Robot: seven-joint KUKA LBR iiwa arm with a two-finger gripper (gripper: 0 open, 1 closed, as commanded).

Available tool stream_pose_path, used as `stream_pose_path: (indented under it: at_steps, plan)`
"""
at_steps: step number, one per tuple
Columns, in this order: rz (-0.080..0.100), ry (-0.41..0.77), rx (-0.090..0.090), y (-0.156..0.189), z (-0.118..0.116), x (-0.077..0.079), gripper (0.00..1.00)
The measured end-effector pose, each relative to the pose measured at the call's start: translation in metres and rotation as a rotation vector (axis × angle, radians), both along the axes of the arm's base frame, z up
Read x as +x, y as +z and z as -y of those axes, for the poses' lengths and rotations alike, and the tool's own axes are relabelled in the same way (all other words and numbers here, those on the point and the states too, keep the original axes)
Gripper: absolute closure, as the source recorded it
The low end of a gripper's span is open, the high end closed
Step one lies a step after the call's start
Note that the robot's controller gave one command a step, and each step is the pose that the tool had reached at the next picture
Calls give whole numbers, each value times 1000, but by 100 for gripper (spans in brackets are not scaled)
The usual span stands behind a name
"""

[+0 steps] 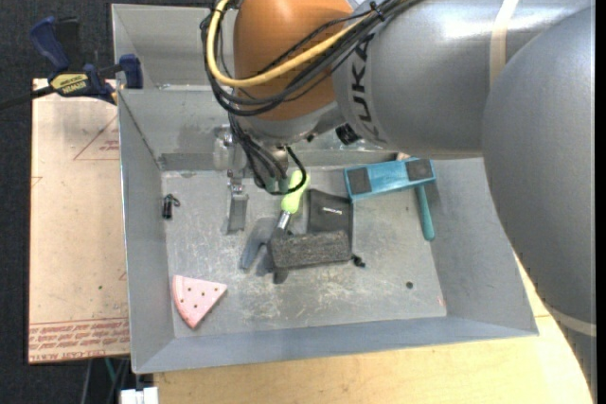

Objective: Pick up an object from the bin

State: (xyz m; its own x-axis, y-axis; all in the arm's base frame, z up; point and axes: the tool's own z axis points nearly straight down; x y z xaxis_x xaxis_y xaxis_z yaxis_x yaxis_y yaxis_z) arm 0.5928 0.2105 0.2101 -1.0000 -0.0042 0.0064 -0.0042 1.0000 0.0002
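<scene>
My gripper point(258, 217) hangs under the wrist in the middle of the bin, a little left of centre. Its two fingers show as one narrow metal shape, and no bin floor shows between them. The metal neck of a green-handled tool sits at the upper left corner of a dark grey rough block point(311, 249) lying flat. A black flat piece point(328, 212) lies just behind that block. A small grey-blue piece point(254, 253) rests on the floor just below the fingers, left of the block.
A teal tool point(390, 177) with a long handle point(427, 213) lies to the right. A pink wedge with dots point(196, 299) lies near the front left corner. A tiny black clip point(169, 205) sits by the left wall. The arm covers the bin's back right.
</scene>
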Motion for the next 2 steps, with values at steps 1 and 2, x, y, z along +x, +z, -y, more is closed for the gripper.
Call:
stream_pose_path:
  at_steps: [1,2]
  plan:
    - [7,-4,1,5,1,2,0]
    - [9,138,3,-33,30,-4,0]
